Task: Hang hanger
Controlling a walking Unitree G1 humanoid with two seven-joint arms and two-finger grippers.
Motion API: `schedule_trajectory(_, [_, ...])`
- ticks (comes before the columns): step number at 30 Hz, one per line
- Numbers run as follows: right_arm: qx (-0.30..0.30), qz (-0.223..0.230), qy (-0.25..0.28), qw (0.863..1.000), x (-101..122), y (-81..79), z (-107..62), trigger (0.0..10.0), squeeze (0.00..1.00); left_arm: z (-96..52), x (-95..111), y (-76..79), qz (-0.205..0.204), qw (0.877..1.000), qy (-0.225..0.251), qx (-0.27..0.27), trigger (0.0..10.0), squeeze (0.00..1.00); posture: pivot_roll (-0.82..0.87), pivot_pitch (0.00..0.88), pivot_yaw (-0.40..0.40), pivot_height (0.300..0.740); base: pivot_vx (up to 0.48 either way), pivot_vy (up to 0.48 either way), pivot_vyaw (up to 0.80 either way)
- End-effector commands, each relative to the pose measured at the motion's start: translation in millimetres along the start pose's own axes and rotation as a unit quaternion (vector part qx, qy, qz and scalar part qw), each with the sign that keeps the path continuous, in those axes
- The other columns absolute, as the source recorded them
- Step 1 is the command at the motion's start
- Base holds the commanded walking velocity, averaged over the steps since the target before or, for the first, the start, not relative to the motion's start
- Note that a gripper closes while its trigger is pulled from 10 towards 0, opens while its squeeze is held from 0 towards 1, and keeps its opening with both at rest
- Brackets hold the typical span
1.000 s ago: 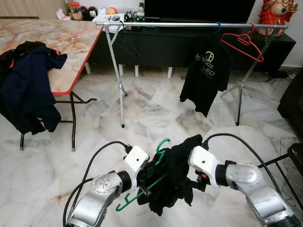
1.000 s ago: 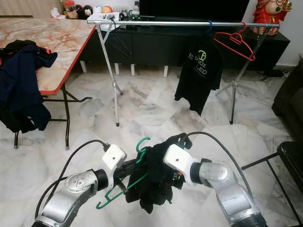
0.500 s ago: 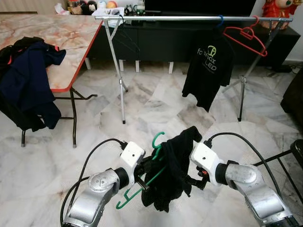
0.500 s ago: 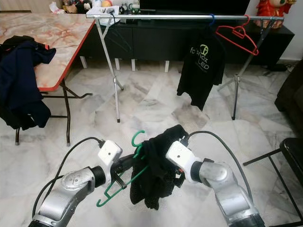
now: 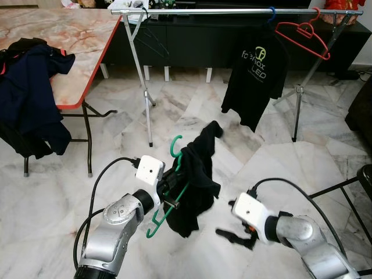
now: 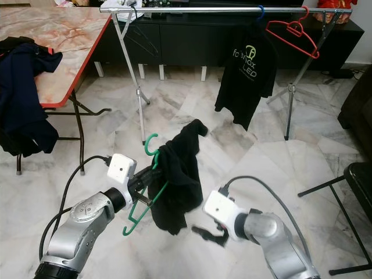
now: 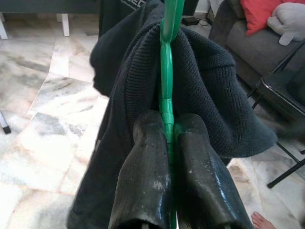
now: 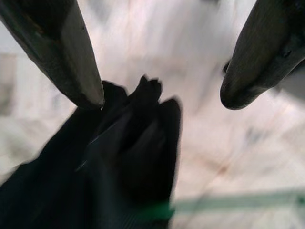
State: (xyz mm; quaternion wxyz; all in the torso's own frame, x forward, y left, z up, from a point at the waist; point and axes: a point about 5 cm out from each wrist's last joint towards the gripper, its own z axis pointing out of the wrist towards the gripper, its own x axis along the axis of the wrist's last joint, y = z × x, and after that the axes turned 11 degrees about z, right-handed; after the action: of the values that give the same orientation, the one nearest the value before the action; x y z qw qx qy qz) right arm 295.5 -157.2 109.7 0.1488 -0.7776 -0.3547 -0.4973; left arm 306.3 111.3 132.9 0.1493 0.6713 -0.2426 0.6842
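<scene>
Green hanger pinched between left hand fingers, close-up.

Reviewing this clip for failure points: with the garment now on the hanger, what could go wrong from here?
The black garment is bunched unevenly over the green hanger, so it may slide off on the way to the rail. Only the left gripper holds the hanger; the right gripper is open and apart, so a swing could twist it. The black T-shirt and red hanger crowd the rail.
</scene>
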Motion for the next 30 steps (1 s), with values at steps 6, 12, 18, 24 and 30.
schedule_trajectory(6, [-0.134, 0.046, 0.173, 0.975, 46.8, 42.0, -22.2, 10.0, 0.00, -0.2, -0.9, -2.9, 0.017, 1.000, 0.006, -0.012, 10.0, 0.00, 0.02, 0.161, -0.012, 0.740, 0.000, 0.000, 0.00])
schedule_trajectory(12, [-0.102, -0.011, 0.164, 0.981, 62.8, 62.0, -33.4, 10.0, 0.00, -7.6, -13.1, 4.3, 0.056, 0.993, -0.024, -0.098, 10.0, 0.00, 0.01, 0.133, -0.022, 0.740, 0.000, 0.000, 0.00])
schedule_trajectory(18, [0.069, -0.107, 0.094, 0.987, 60.6, 51.1, -31.6, 10.0, 0.00, -16.6, -22.7, 4.3, 0.098, 0.981, -0.042, -0.164, 10.0, 0.00, 0.00, 0.118, -0.028, 0.740, 0.000, 0.000, 0.00])
schedule_trajectory(24, [0.147, -0.133, 0.035, 0.980, 53.3, 54.3, -32.9, 10.0, 0.00, -21.1, -23.5, 10.6, 0.124, 0.967, -0.037, -0.218, 10.0, 0.00, 0.00, 0.120, -0.030, 0.740, 0.000, 0.000, 0.00])
schedule_trajectory(30, [0.220, -0.149, -0.015, 0.964, 46.3, 52.0, -32.0, 10.0, 0.00, -29.6, -28.9, 19.8, 0.126, 0.946, -0.060, -0.293, 10.0, 0.00, 0.00, 0.126, -0.034, 0.740, 0.000, 0.000, 0.00])
